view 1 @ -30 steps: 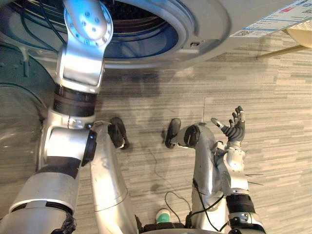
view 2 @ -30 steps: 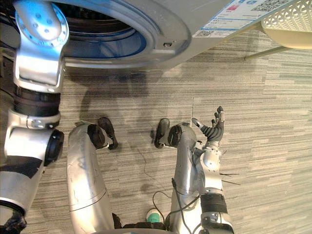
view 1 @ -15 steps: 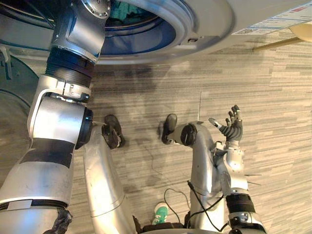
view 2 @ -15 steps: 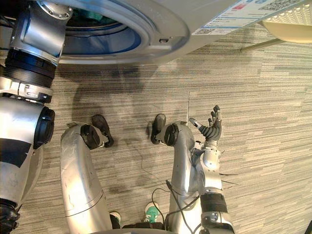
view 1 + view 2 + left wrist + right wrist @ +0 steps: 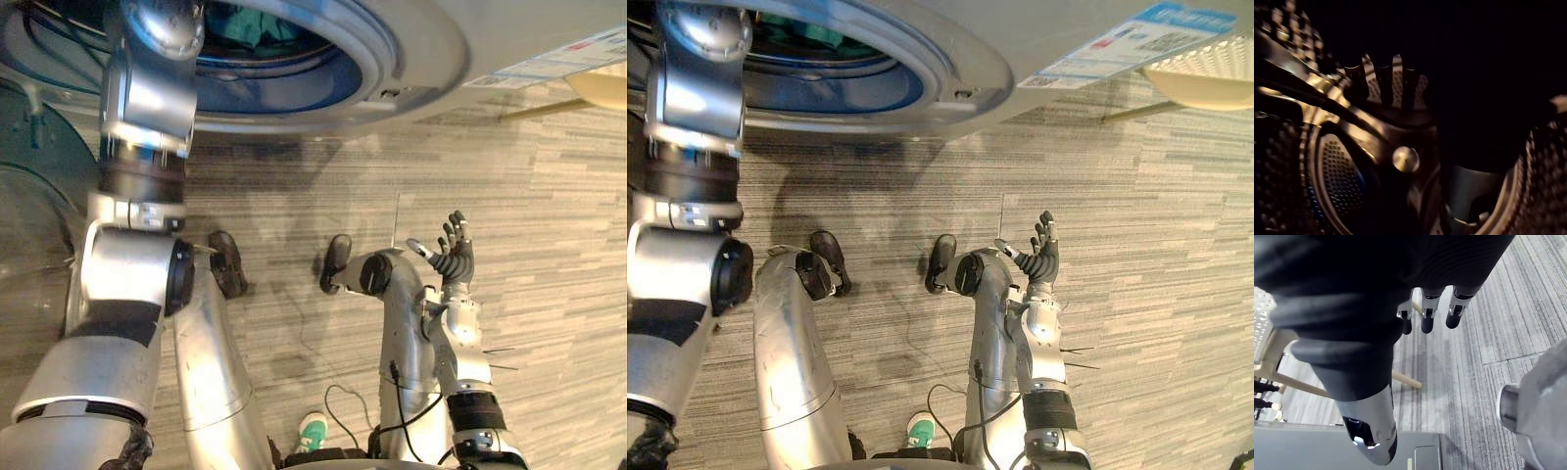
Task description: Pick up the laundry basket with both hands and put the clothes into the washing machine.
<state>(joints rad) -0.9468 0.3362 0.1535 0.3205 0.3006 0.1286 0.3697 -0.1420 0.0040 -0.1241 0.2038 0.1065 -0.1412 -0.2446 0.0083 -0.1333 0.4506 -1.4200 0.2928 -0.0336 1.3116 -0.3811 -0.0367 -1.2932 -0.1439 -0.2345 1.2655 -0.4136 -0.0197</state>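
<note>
Two arms at a front-loading washing machine (image 5: 421, 49), read from the left.

(a) Glass door (image 5: 29, 196), swung open.

(b) Left arm (image 5: 142, 196), raised through the port into the drum (image 5: 1337, 181). The left hand (image 5: 1383, 88) lies in the dark there, and whether it grips anything cannot be told.

(c) Clothes (image 5: 257, 24): teal fabric lying inside the drum, just past the port rim.

(d) Right hand (image 5: 453, 257), held low over the striped carpet (image 5: 549, 196), well apart from both machine and basket. Its fingers (image 5: 1426, 320) are straight and spread, the thumb stands apart, and it holds nothing.

(e) Laundry basket (image 5: 1200, 73), cream and perforated, on slim wooden legs at the far right beside the machine. Its contents cannot be seen.

Handling, as judged: the clothes are soft, light and limp. They will drape and trail and may catch on the port rim, so a bunched handful taken near a garment's middle should serve better than a hem. The basket looks light and stiff but broad. The sound hold seems to be opposite points of its rim, one for each hand.
</note>
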